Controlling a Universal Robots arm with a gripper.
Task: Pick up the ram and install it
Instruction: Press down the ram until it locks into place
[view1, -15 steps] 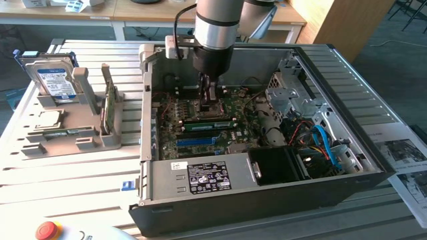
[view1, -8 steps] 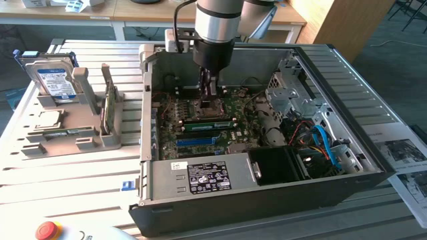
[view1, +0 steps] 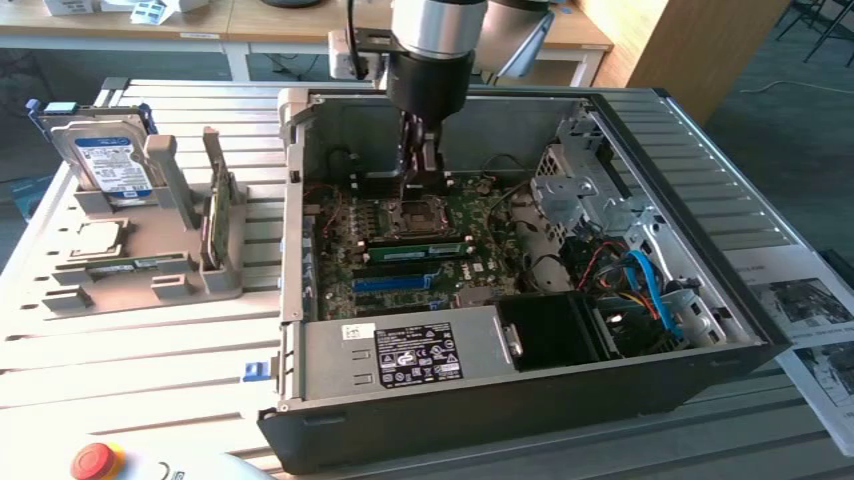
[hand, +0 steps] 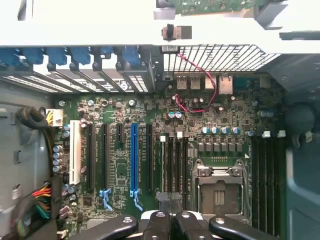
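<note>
My gripper (view1: 424, 183) reaches down into the open computer case (view1: 694, 330) and hangs just above the green motherboard (view1: 481, 265), near the square processor socket (view1: 414, 212). In the wrist view its dark fingertips (hand: 158, 223) sit pressed together, so the gripper (hand: 170, 223) is shut with nothing between them, right over the black memory slots (hand: 175, 165) beside the socket (hand: 220, 192). A long green ram stick (view1: 416, 245) lies seated along those slots, between the socket and the blue slots (view1: 394, 283). The fingertips do not touch it.
A grey rack (view1: 134, 275) on the exterior view's left holds a hard drive (view1: 110, 165), a matching green stick standing on edge (view1: 211, 215) and a processor (view1: 91, 238). Inside the case are a power supply (view1: 400, 355), blue cables (view1: 654, 290) and a drive cage (view1: 574, 190). A red button (view1: 94, 460) sits in front.
</note>
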